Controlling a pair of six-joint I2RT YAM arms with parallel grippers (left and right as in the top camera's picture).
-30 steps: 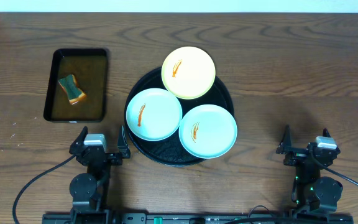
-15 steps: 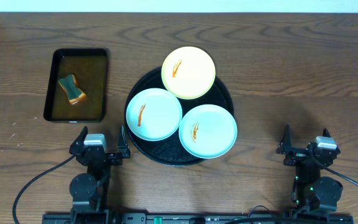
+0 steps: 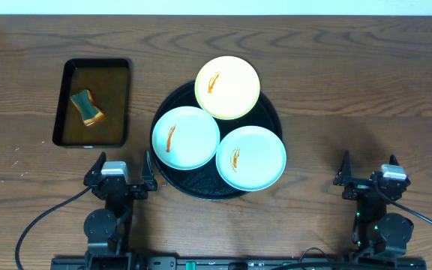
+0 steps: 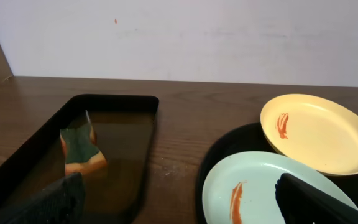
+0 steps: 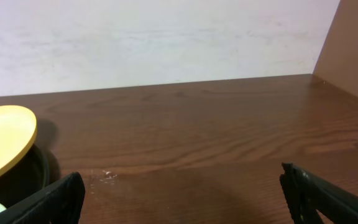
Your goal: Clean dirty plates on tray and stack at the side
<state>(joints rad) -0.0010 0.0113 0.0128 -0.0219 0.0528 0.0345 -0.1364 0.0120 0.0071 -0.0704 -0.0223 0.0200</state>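
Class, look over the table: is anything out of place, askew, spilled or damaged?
Each plate carries an orange smear. The yellow plate overhangs the far rim of the round tray, and the right mint plate overhangs its right rim. Nothing looks spilled or broken.

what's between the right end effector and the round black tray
Just bare wooden table from tray to right end effector, per the overhead view.

table: dark wood-grain (image 3: 351, 82) | wall: plain white (image 4: 229, 37) | light: even
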